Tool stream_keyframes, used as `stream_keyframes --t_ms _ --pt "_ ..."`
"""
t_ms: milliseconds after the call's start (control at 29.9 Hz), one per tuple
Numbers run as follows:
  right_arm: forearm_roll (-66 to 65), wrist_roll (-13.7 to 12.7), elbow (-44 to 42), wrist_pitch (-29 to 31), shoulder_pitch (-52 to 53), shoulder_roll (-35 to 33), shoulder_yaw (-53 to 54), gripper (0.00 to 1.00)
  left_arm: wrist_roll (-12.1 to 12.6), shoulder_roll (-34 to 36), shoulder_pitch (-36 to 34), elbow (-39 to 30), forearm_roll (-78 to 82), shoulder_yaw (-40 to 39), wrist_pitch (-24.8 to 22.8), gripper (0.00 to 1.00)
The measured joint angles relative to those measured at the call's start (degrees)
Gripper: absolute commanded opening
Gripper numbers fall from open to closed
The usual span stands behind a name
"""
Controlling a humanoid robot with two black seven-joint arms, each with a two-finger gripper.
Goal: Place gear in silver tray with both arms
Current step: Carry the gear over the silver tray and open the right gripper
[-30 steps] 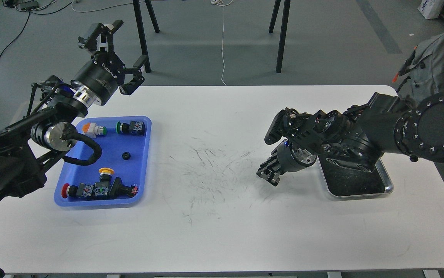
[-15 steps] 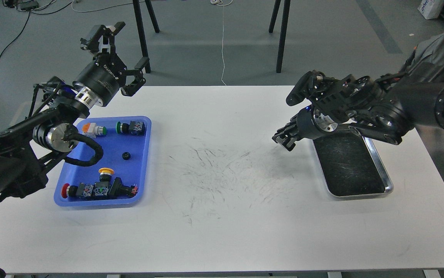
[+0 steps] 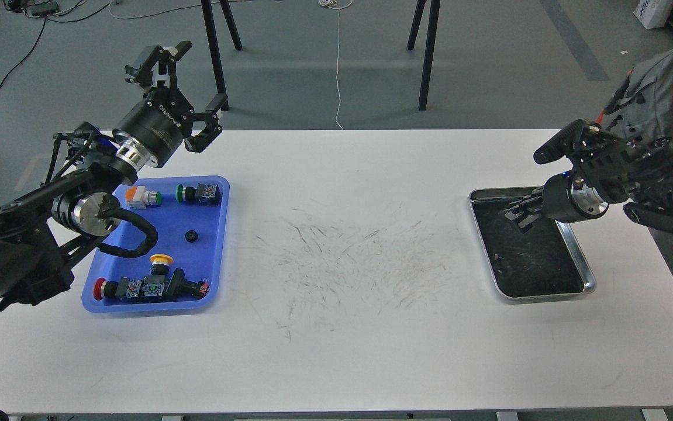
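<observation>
White table (image 3: 336, 351), centre scuffed with dark marks. Silver tray (image 3: 587, 275) at right; blue tray (image 3: 219, 245) at left holds a small black gear (image 3: 191, 235) among push-button switches. Left gripper (image 3: 187, 88) raised beyond the blue tray — jaws spread, empty. Right gripper (image 3: 517, 213) over the silver tray's far end — jaw state cannot be told.

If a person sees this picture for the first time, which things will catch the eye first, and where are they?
The blue tray at the table's left stands out most, holding colourful push buttons and a small black gear. At the right lies the silver tray, with the right hand over its far end. The left hand is raised, fingers spread, beyond the blue tray.
</observation>
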Motion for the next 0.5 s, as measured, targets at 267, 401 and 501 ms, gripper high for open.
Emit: stream_keyframes --t_ms 267,401,501 --pt "0.37 0.01 -5.40 -0.01 -4.80 0.00 0.67 0.02 0.00 0.41 0.95 -0.07 0.00 -0.20 -0.12 1.00" --pt "0.38 0.01 -7.00 -0.02 -5.70 0.20 0.91 0.02 0.00 0.42 0.96 -0.10 0.00 -0.28 -0.13 1.00" --pt "0.46 0.01 -8.84 -0.02 -6.72 0.53 1.18 0.02 0.00 0.42 1.04 -0.10 0.00 -0.33 -0.14 1.00"
